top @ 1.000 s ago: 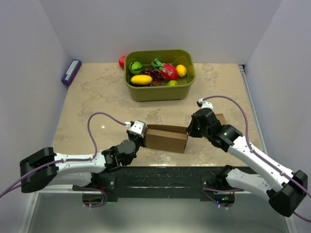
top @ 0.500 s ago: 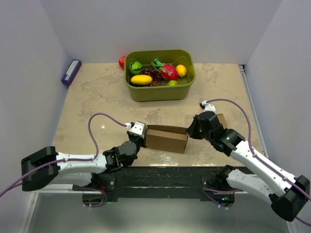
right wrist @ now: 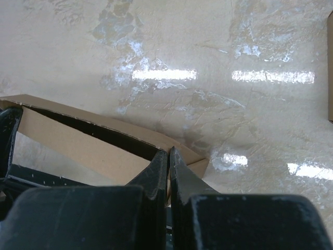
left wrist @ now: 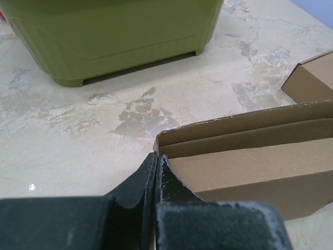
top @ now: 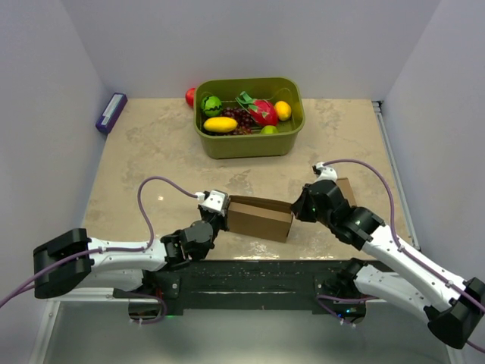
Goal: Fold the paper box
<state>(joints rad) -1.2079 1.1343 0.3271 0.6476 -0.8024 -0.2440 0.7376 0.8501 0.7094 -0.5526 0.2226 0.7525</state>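
Note:
The paper box (top: 260, 216) stands as an open brown cardboard sleeve near the table's front edge, between the two arms. My left gripper (top: 220, 214) is shut on its left end wall. In the left wrist view the fingertips (left wrist: 157, 159) pinch that wall, and the paper box (left wrist: 250, 156) runs off to the right. My right gripper (top: 298, 206) is shut on the right end. In the right wrist view a sliver of cardboard sits between its fingers (right wrist: 168, 152), and the paper box (right wrist: 88, 140) stretches away to the left.
A small cardboard cube (top: 345, 189) sits just behind the right gripper, also the cube (left wrist: 312, 78). A green bin (top: 250, 144) with toy fruit stands at the back, with a red fruit (top: 190, 96) to the left of it. A purple object (top: 111, 112) lies at the far left edge.
The right arm's wrist has shifted a little right and toward the front, with its gripper staying on the box's end. The left arm and box have barely moved.

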